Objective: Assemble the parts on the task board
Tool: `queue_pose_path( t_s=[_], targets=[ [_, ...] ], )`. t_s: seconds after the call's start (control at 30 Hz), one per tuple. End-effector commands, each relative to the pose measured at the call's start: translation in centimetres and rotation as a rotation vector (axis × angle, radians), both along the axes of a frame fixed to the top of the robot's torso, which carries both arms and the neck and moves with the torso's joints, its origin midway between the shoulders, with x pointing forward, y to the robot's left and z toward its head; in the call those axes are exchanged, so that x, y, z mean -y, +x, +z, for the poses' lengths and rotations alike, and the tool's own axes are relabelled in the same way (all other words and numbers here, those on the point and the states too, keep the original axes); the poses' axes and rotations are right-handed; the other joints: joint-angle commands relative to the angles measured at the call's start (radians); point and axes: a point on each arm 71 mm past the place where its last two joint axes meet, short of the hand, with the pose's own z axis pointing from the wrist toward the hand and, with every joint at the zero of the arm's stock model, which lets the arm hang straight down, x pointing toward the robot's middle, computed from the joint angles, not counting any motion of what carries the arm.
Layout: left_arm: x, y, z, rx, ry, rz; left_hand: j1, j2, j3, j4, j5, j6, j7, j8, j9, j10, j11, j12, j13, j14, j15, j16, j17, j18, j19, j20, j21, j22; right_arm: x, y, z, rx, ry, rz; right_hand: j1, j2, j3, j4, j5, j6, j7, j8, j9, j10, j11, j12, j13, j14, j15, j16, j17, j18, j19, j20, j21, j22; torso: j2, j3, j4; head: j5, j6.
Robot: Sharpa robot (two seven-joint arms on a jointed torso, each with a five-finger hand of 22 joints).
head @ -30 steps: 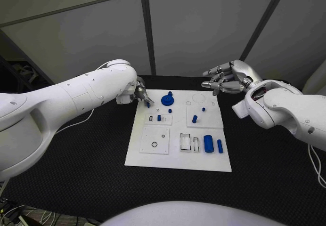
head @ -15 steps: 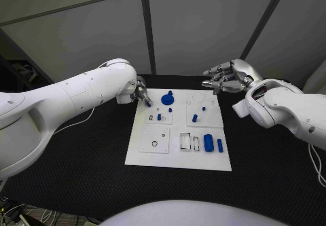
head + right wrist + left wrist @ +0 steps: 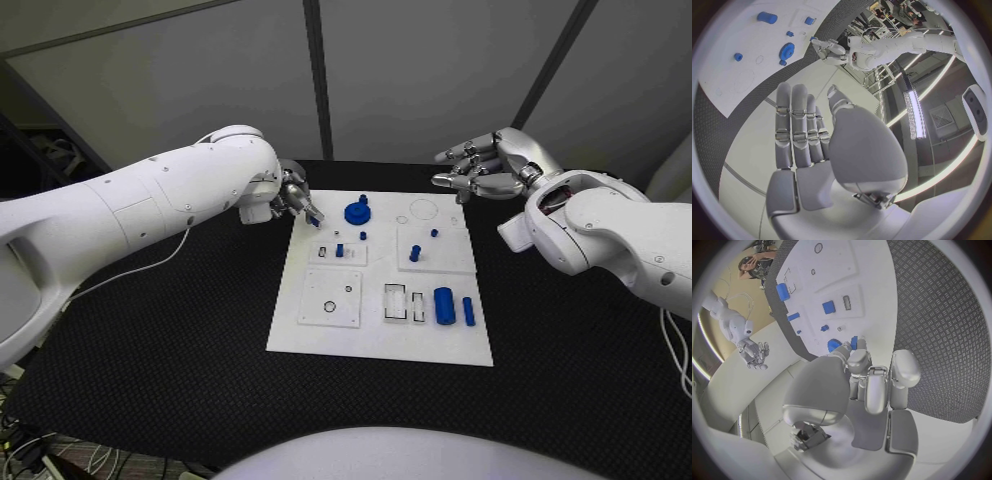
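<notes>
Both silver hands at the far corners of the white rectangular task board (image 3: pixel 378 335).
Upper left of head view: left hand (image 3: pixel 293 195) pinches a small blue part (image 3: pixel 313 213) over the board's corner. Centre: round blue disc (image 3: pixel 356 211), blue cylinder (image 3: pixel 444 301). Upper right: right hand (image 3: pixel 483 170) empty, fingers straight, side by side.

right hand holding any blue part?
No. The silver right hand has its fingers extended with nothing in them, away from the white task board.
</notes>
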Motion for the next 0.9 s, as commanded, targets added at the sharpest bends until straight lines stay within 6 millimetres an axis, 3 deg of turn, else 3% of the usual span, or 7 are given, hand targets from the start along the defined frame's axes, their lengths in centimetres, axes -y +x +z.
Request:
queue_pose_path(
  t_s=[0.03, 0.33, 0.9],
  targets=[
    [0.1, -0.2, 0.7, 0.061, -0.031, 0.043, -0.005, 0.008, 0.118, -0.124, 0.003, 0.009, -0.006, 0.005, 0.101, 0.04, -0.008, -0.004, -0.001, 0.081, -0.007, 0.003, 0.175, 0.009, 0.008, -0.001, 0.001, 0.003, 0.0, 0.0, 0.2, 0.005, 0.0, 0.007, -0.007, 0.005, 0.002, 0.006, 0.006, 0.003, 0.0, -0.001, -0.001, 0.006, 0.002, 0.007, -0.001, 0.006, -0.002, -0.005, 0.002, 0.004, 0.007, 0.002, -0.004, -0.002, -0.001, 0.0001, 0.0017, 0.001, 0.001],
    [0.4, -2.3, 1.2, 0.101, -0.058, 0.037, -0.019, 0.006, 0.129, -0.141, 0.012, 0.013, -0.008, 0.009, 0.114, 0.044, -0.01, -0.003, -0.001, 0.081, -0.009, 0.003, 0.175, 0.008, 0.013, -0.003, 0.004, 0.009, 0.2, 0.0, 0.1, 0.004, -0.002, 0.004, -0.007, 0.005, 0.002, 0.006, 0.006, 0.003, 0.0, -0.001, -0.001, 0.006, 0.002, 0.007, -0.001, 0.006, -0.002, -0.005, 0.002, 0.004, 0.007, 0.002, -0.004, -0.002, -0.002, 0.0003, 0.0029, 0.005, -0.002],
    [1.0, -5.1, -1.7, 0.039, -0.033, -0.013, -0.027, 0.006, 0.136, -0.151, 0.014, 0.015, -0.009, 0.01, 0.121, 0.046, -0.011, 0.001, 0.0, 0.082, -0.01, 0.004, 0.177, 0.008, 0.015, -0.004, 0.005, 0.011, 0.1, 0.1, 0.1, 0.003, -0.003, 0.005, -0.007, 0.005, 0.002, 0.006, 0.006, 0.003, 0.0, -0.001, -0.001, 0.006, 0.002, 0.007, -0.001, 0.006, -0.002, -0.005, 0.002, 0.004, 0.007, 0.002, -0.004, -0.002, 0.0, -0.0002, -0.0002, 0.011, -0.007]
  ],
)
